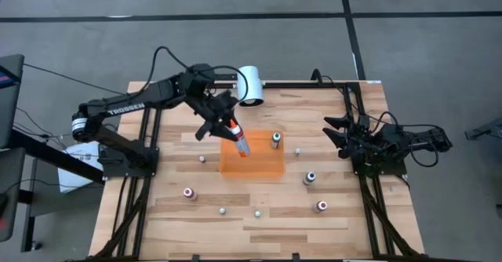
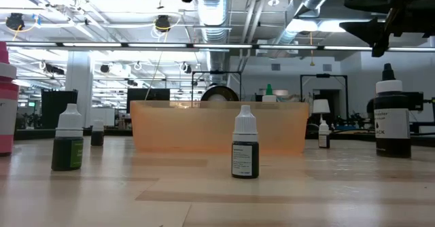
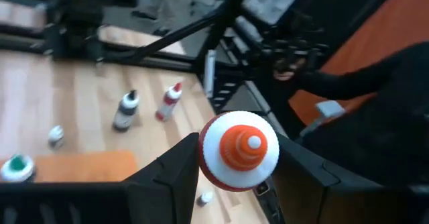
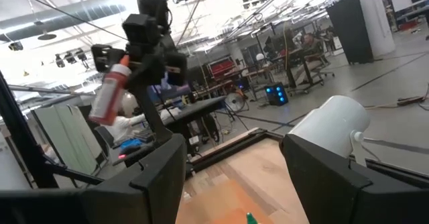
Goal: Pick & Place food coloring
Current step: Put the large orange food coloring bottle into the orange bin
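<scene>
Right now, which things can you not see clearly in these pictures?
- Low view: what lies inside the orange tray, hidden by its cloudy wall.
- Left wrist view: body of the red bottle in the left tool, hidden by its cap.
- High view: bottle labels, too small.

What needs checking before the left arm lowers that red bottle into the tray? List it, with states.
1. Left gripper shut on the red bottle: ok.
2. Bottle above the orange tray: ok in the high view.
3. Bottle upright: not ok, tilted.
4. Green-capped bottle in the tray clear of the drop spot: ok, at the other end.
5. Right gripper open and parked at the table's right edge: ok.
6. Height above the tray floor: still high.
</scene>
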Motion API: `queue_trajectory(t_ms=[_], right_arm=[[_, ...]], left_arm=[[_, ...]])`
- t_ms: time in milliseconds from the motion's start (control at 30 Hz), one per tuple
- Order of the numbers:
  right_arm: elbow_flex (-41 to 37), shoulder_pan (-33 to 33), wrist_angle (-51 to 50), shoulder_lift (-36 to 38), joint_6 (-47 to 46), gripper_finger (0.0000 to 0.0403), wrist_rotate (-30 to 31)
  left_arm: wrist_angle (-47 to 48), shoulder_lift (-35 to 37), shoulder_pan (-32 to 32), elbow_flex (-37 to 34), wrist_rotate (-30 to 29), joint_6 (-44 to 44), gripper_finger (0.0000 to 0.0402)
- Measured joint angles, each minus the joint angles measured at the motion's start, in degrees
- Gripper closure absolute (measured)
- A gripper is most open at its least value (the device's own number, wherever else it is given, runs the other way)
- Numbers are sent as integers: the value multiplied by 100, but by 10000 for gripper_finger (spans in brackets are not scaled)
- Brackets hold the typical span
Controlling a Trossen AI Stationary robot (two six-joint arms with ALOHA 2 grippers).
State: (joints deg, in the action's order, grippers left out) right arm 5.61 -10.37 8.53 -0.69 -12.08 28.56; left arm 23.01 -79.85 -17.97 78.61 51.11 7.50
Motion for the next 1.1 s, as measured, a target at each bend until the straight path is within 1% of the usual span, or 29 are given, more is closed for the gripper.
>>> queue_trajectory(t_ms=[133, 267, 333, 400, 600, 667, 767, 800, 900, 1100], right_arm=[[0, 2, -2, 0, 0, 163, -2], [0, 2, -2, 0, 0, 163, -2], [0, 0, -2, 0, 0, 163, -2], [0, 0, 0, 0, -2, 163, -2], [0, 1, -1, 0, -2, 163, -2], [0, 1, 0, 0, -2, 163, 0], [0, 0, -1, 0, -3, 163, -2], [0, 0, 2, 0, -8, 163, 1], [-2, 0, -52, 4, -11, 163, 0], [-2, 0, -58, -2, -59, 163, -1]], left_arm=[[-185, 0, 137, 0, 121, -4, 249], [-186, 0, 198, 0, 113, -4, 247], [-182, 0, 196, 0, -15, 7, 248], [-137, 0, 196, 0, -556, 92, 249], [537, -75, 344, 2, -2982, 246, 248], [857, -141, 400, -7, -3626, 421, 247], [957, -336, 524, -1, -4542, 727, 248], [1046, -411, 563, -2, -4781, 814, 248], [897, -706, 668, 2, -5227, 1026, 247], [659, -1405, 838, -2, -5680, 1276, 247]])
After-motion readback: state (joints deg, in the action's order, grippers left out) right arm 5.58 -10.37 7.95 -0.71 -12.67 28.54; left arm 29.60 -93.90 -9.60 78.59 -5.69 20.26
